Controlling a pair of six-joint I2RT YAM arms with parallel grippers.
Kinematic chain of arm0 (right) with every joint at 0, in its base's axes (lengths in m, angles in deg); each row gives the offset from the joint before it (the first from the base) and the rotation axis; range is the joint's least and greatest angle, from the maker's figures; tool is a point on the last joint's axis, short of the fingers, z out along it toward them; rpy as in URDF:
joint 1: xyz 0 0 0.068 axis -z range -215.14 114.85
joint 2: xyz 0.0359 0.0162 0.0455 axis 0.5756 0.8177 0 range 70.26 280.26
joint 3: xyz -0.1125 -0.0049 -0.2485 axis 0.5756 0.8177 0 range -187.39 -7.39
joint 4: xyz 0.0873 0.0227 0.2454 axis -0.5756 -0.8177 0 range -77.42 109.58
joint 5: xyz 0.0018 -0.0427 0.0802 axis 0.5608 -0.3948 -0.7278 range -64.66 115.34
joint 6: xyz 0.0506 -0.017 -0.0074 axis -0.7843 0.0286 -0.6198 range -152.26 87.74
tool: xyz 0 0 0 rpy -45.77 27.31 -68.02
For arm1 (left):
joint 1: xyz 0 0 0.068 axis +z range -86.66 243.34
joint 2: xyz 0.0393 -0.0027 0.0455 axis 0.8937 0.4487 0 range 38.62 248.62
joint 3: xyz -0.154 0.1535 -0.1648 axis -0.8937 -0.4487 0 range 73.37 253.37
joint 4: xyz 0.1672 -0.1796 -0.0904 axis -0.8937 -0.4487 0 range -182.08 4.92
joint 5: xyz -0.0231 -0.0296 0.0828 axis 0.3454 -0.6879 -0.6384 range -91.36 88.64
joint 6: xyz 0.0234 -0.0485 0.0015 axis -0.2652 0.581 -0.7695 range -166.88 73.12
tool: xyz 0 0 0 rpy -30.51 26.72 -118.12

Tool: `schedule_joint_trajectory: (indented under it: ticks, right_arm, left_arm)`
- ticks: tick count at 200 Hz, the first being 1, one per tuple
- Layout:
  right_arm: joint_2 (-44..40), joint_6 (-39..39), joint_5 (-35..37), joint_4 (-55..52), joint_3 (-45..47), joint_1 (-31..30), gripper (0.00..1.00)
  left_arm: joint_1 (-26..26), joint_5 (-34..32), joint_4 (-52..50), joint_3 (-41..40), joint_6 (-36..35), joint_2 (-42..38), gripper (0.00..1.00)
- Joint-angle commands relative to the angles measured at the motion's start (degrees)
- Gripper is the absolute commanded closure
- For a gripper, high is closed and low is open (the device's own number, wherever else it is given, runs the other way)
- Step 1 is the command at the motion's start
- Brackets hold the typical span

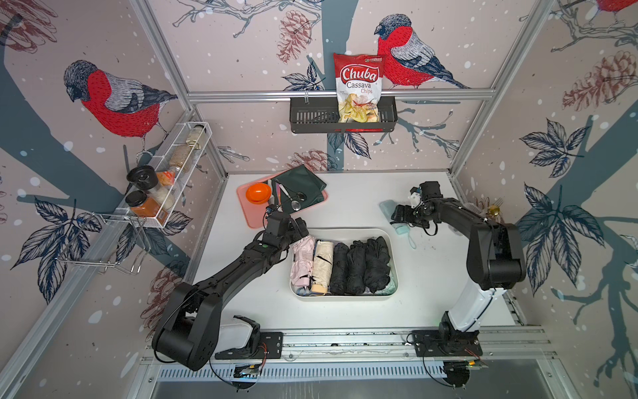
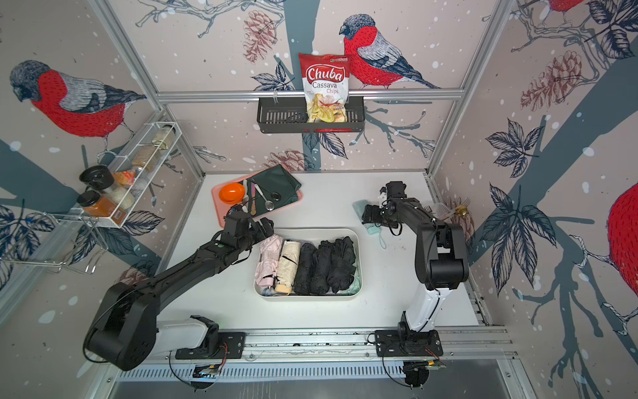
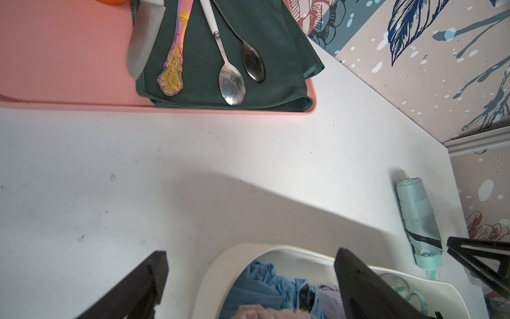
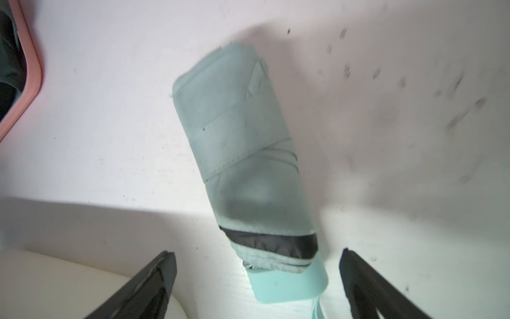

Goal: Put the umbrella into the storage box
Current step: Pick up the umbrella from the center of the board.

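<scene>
Scuffed white tabletop (image 1: 345,207) inside bird-print walls (image 1: 241,51).
Wide-spread right tool (image 4: 256,252) over mint umbrella (image 4: 242,154); left tool (image 3: 251,252) wide over storage box (image 3: 209,276) rim.

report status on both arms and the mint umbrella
Right end effector open, over mint umbrella, not gripping. Left end effector open, empty, above storage box corner. Mint umbrella lies outside box. Box crowded: five folded umbrellas side by side.
</scene>
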Motion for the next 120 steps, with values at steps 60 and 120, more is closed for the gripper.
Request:
schedule_joint_trajectory:
  ticks: [60,120]
  right_arm:
    - [13.57,11.97,-3.0,-4.2,-14.9,1.32,0.11]
    - [15.55,14.05,-9.51,-4.95,-13.83,0.53,0.17]
  left_arm:
    - [0.46,0.08,0.12,0.72,-1.18,-2.4,0.02]
    - [0.56,-0.47,0.26,0.32,-1.11,-3.6,0.02]
